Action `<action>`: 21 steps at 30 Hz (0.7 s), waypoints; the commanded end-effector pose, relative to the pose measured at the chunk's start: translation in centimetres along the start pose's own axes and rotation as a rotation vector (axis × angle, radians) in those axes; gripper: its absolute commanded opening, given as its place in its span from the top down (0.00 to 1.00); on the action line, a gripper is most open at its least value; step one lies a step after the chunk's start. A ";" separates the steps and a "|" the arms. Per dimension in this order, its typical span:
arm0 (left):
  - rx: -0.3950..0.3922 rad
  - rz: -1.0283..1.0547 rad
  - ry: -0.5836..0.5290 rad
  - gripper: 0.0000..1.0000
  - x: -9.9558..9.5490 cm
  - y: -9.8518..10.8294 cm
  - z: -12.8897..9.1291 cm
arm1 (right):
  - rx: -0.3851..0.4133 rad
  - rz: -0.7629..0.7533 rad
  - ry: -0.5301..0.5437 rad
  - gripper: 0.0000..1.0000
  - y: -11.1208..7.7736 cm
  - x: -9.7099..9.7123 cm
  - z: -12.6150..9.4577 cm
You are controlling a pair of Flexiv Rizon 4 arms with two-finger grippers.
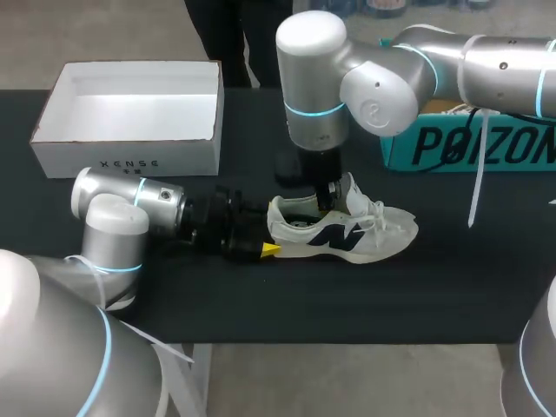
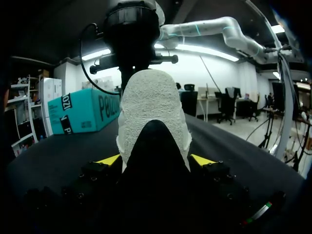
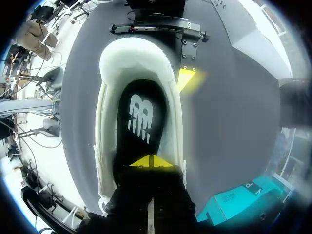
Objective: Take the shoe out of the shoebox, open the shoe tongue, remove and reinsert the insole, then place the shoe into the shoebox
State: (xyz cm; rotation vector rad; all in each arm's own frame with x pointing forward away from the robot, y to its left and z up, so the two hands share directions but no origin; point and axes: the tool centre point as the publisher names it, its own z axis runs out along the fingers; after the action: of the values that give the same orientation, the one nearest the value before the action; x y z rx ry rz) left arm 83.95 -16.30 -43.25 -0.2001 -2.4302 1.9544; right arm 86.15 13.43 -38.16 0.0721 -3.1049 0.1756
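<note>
A white sneaker (image 1: 347,236) with a dark side logo stands upright on the black table, toe pointing right. My left gripper (image 1: 276,234) lies low at its heel; in the left wrist view its yellow tips flank the heel (image 2: 151,107) on both sides and touch it. My right gripper (image 1: 326,204) comes straight down into the shoe's opening. In the right wrist view its tips (image 3: 152,162) are shut together, above the black insole (image 3: 141,112) inside the shoe. The tongue is folded up toward the toe.
An open white shoebox (image 1: 130,156) stands at the back left, empty. A teal box (image 1: 469,143) sits at the back right behind my right arm. Bare black table lies in front of the shoe and to its right.
</note>
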 end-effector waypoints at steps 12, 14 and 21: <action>-0.001 0.000 0.000 1.00 0.1 0.2 0.2 | 0.005 0.060 -0.003 1.00 -0.9 -1.0 1.5; -0.001 0.000 0.000 1.00 0.1 0.2 0.2 | 0.003 0.066 -0.005 1.00 -1.1 -1.1 1.6; -0.001 0.000 0.000 1.00 0.1 0.2 0.2 | -0.001 0.076 -0.012 0.76 -1.2 -1.2 1.4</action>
State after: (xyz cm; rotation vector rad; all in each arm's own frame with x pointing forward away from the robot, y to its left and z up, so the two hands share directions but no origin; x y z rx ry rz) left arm 83.98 -16.32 -43.24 -0.1993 -2.4298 1.9546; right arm 87.28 12.36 -39.53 -0.0437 -3.1177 0.1814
